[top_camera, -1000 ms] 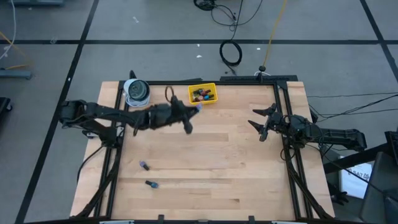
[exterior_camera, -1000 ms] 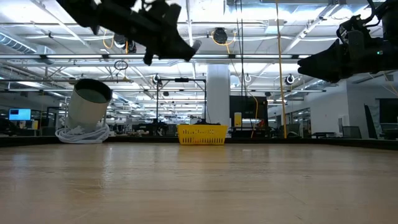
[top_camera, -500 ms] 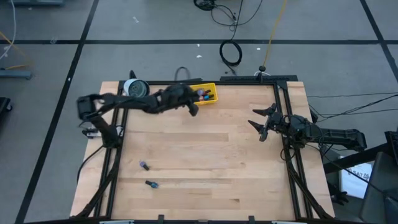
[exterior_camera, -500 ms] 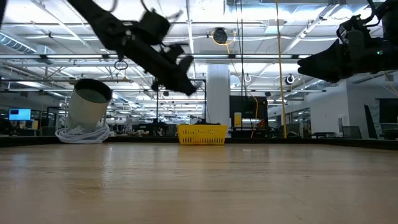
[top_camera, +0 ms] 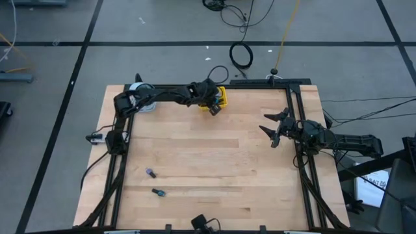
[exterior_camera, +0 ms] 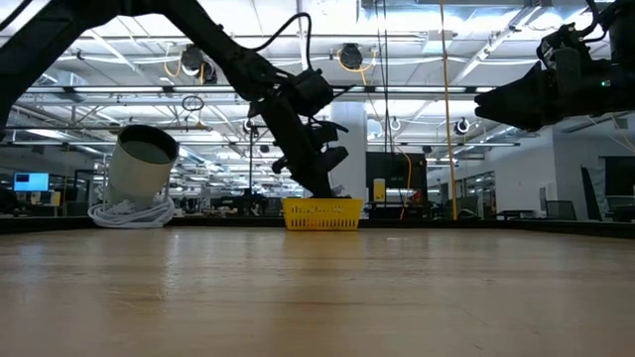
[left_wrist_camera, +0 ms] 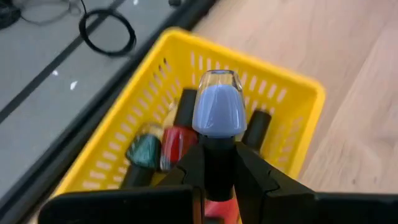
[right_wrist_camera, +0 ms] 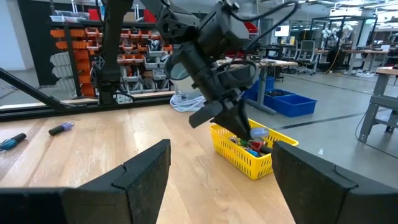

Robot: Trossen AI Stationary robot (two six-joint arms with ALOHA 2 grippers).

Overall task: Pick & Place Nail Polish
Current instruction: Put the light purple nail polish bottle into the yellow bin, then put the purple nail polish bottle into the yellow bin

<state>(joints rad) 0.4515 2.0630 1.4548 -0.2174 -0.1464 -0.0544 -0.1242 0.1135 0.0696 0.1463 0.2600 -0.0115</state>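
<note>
My left gripper (top_camera: 212, 105) is over the yellow tray (top_camera: 223, 95) at the table's far edge, shut on a pale blue nail polish bottle (left_wrist_camera: 217, 111). In the left wrist view several bottles, among them a red one (left_wrist_camera: 177, 144) and a green one (left_wrist_camera: 144, 151), lie in the tray (left_wrist_camera: 297, 93). Two more bottles (top_camera: 150, 173) (top_camera: 157, 192) lie on their sides on the table at the near left. My right gripper (top_camera: 273, 130) hovers open and empty at the right edge. My left gripper pinches the bottle's dark cap (left_wrist_camera: 217, 163) between its two fingers. The pale blue body sticks out past the fingertips. The fingers slant down toward the tray from the table's left. The bottle hangs over the tray's inside; whether it touches what lies there, I cannot tell.
A grey-white round container (top_camera: 140, 96) stands at the far left corner, left of the tray. A black frame (top_camera: 291, 110) runs along the table's sides. A small dark device (top_camera: 201, 224) sits at the near edge. The middle of the table is bare wood.
My left gripper has carried the blue bottle toward the table's far edge and somewhat right, from the open table to above the tray. It has also come down and tipped its fingers toward the tray. It has stayed shut on the bottle.
</note>
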